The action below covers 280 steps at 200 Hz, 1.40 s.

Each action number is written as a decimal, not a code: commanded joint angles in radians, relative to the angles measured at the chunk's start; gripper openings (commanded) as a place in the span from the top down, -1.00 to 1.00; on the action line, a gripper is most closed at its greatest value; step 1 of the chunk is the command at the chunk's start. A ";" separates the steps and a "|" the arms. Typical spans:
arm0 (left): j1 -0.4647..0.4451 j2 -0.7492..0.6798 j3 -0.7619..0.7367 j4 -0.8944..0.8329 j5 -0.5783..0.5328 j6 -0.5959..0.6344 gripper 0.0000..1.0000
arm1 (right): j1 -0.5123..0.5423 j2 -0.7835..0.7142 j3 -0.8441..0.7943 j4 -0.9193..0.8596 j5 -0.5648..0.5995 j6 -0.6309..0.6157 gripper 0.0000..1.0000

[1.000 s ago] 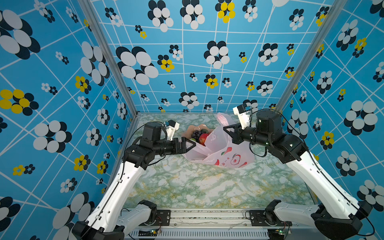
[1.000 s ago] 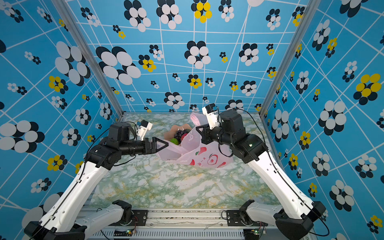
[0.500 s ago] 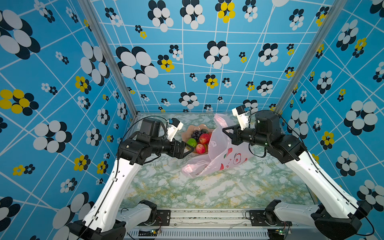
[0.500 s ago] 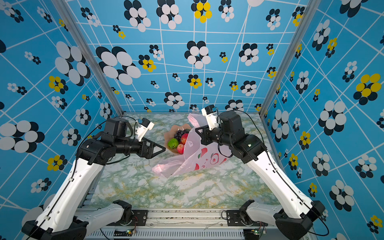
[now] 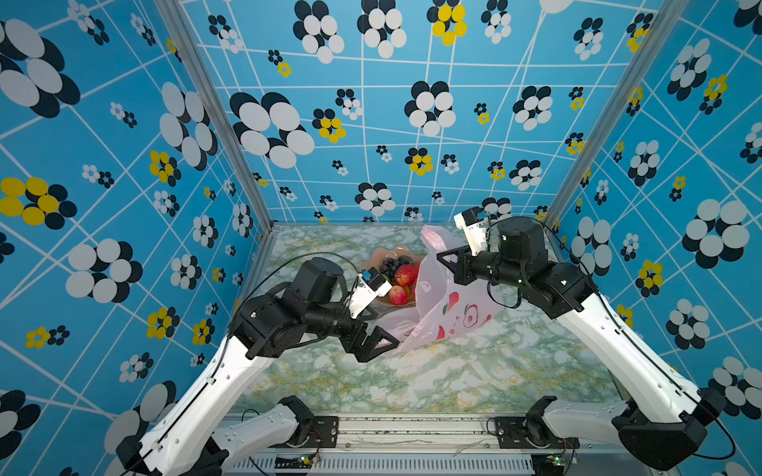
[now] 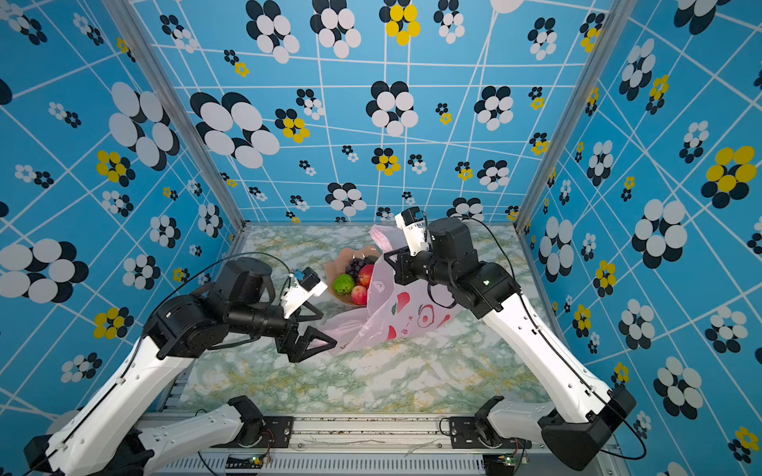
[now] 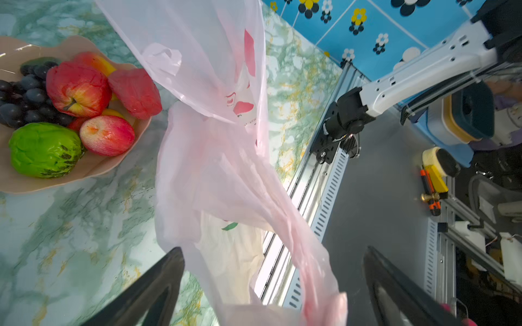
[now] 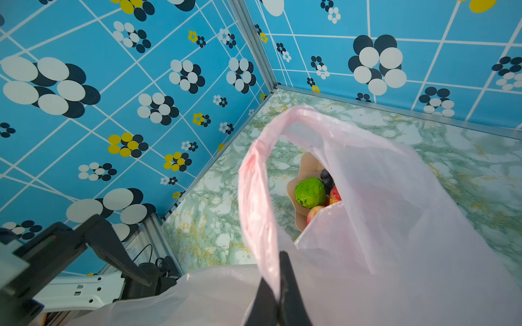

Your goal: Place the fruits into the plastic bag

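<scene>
The fruits (image 5: 398,280) (image 6: 356,276) lie heaped in a peach-pink bowl (image 6: 332,272). In the left wrist view I make out dark grapes (image 7: 25,96), two red apples (image 7: 77,89), a bumpy red fruit (image 7: 132,93) and a bumpy green fruit (image 7: 45,149). The plastic bag (image 5: 445,305) (image 6: 396,309) stands just right of the bowl. My right gripper (image 5: 443,257) (image 8: 278,271) is shut on its handle, holding it up. My left gripper (image 5: 373,342) (image 7: 274,251) is open at the bag's near lower corner, with loose bag film (image 7: 220,158) hanging between its fingers.
Patterned blue walls close in the marble table (image 5: 412,379) on three sides. A metal rail (image 5: 412,424) runs along the front edge. The bowl (image 7: 84,172) sits near the back, partly hidden behind the bag in the right wrist view.
My left gripper has drawn back from the bag's mouth by the bowl toward the front left and is now over the bag's near corner. That side of the bag has sagged and the fruits show.
</scene>
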 commanded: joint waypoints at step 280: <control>0.311 -0.120 0.191 0.016 0.036 -0.474 1.00 | 0.140 -0.115 -0.212 0.020 0.001 0.095 0.60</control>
